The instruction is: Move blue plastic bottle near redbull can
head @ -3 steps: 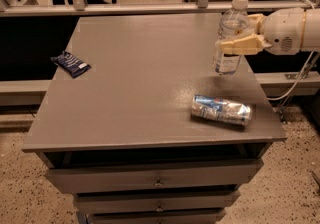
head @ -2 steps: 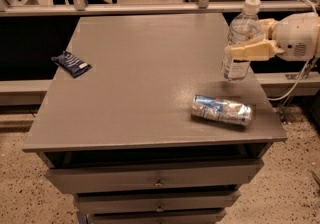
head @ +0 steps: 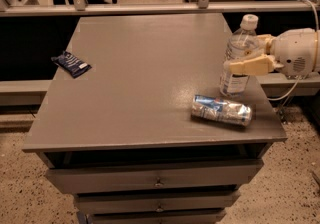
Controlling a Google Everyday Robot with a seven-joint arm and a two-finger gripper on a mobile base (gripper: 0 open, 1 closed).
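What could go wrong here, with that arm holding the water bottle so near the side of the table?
1. The gripper clasps the blue plastic bottle close to the right edge of the table. A slip or a sideways nudge might tip it off.
2. The redbull can lies on its side just in front of the bottle. If bumped, it could roll toward the front edge.

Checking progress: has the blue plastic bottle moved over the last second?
Yes. The blue plastic bottle, held in the gripper, has moved toward the front of the table, closer to the lying redbull can.
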